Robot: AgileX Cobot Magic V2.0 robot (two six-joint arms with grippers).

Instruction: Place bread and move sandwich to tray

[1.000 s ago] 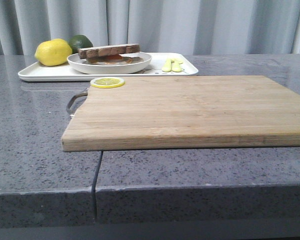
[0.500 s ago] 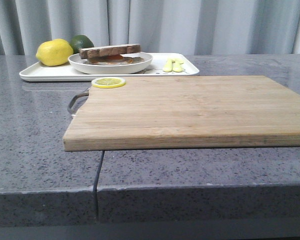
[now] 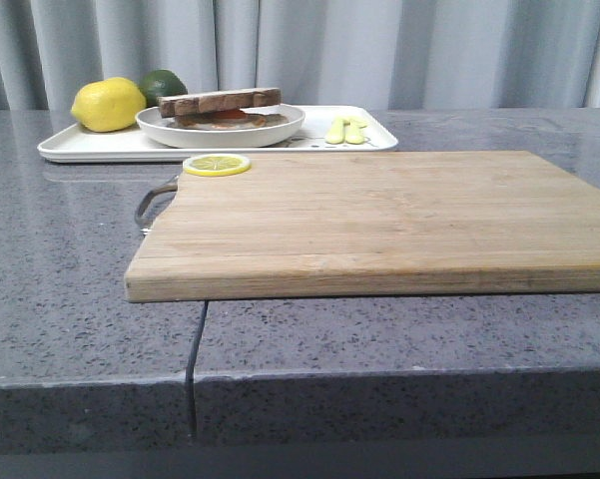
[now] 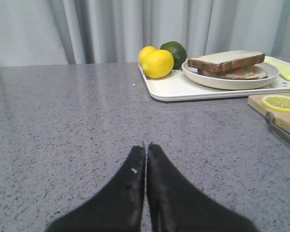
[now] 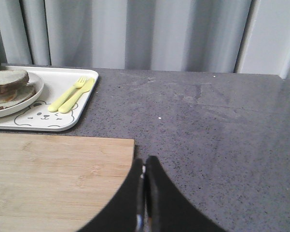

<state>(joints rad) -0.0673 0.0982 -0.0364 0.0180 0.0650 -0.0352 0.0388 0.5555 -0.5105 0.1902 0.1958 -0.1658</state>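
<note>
Sandwich (image 4: 230, 65) on tray (image 4: 183, 88), well beyond both hands (image 4: 145, 154) (image 5: 145, 166), pressed together, empty

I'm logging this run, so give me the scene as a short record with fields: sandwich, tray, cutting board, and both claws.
sandwich: on the round plate, top bread slice in place
tray: holds plate, lemon, lime, yellow cutlery
cutting board: bare except a lemon slice
left claw: shut, empty
right claw: shut, empty
</note>
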